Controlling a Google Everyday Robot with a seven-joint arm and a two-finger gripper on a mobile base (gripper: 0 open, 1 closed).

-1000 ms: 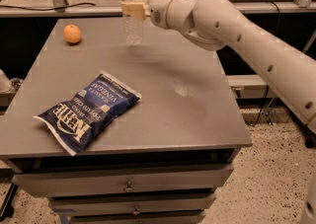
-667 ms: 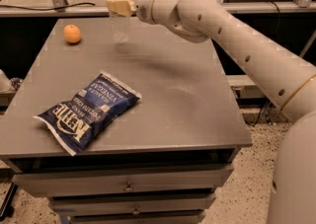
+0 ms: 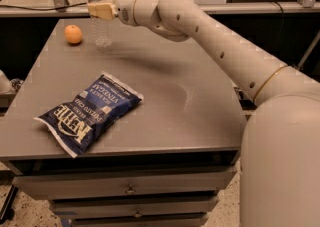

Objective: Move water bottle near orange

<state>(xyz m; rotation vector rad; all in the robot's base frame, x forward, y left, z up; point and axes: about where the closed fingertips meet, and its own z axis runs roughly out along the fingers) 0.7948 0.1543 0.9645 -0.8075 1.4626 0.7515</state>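
Pinches water bottle point(image 3: 101, 33) upright in claw point(image 3: 101, 10), gripped at its upper middle. Notes orange point(image 3: 73, 34) on bench point(image 3: 200, 96) down-left of claw, near bottle, not touching. Notes chip bag point(image 3: 90, 113) well below claw, toward front.

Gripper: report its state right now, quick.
Gripper: closed on the water bottle, holding it upright just right of the orange.

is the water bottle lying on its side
No, the water bottle is upright beside the orange, with the gripper clamped around its upper middle.
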